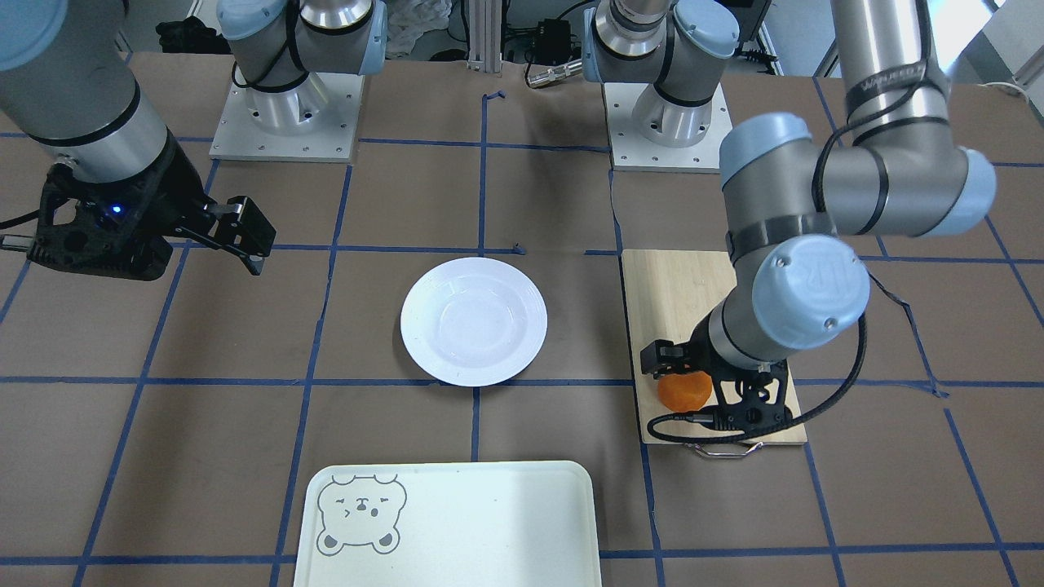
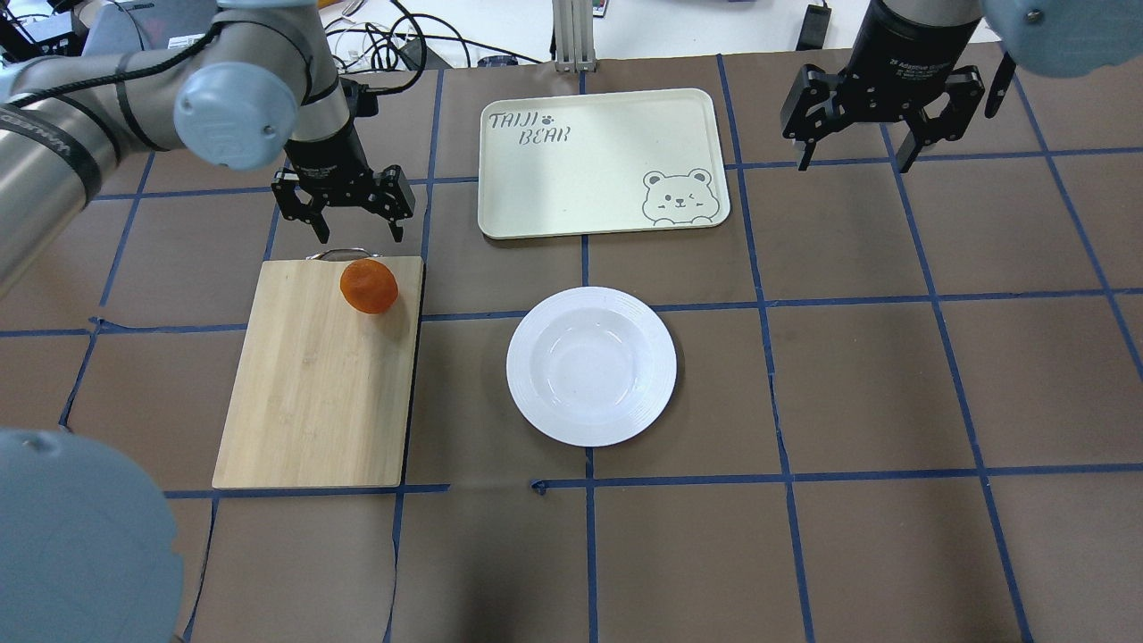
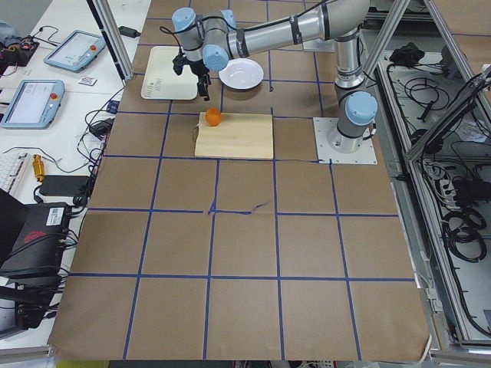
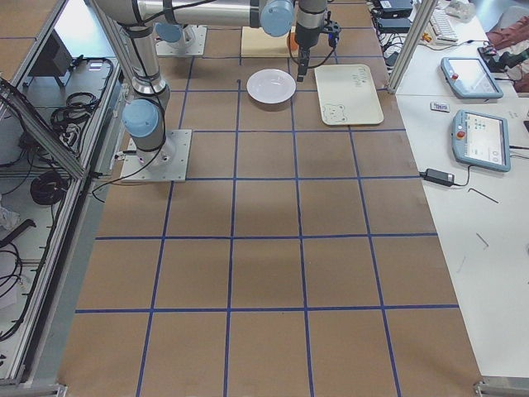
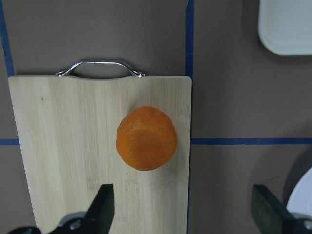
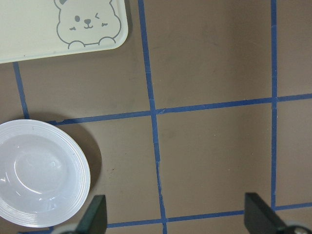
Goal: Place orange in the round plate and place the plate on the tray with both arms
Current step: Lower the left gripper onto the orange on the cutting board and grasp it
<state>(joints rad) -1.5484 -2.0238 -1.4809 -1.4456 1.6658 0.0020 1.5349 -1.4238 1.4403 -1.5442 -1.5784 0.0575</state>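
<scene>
Left arm (image 2: 62, 134) angled down over orange (image 2: 369, 286), jaws apart, right arm (image 2: 911, 40) raised beside tray (image 2: 580, 170), jaws apart

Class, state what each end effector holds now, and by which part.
Nothing is held: the left end effector hangs open near the orange; the right end effector is open, empty.

The left arm (image 2: 62, 125) reaches out with its forearm nearly level and its wrist turned down, so the left gripper (image 2: 359, 234) points straight down, its two fingers spread wide with nothing between them. The right arm (image 2: 911, 36) carries the right gripper (image 2: 854, 162) higher than the left one. It also points down, fingers wide apart and holding nothing.
</scene>
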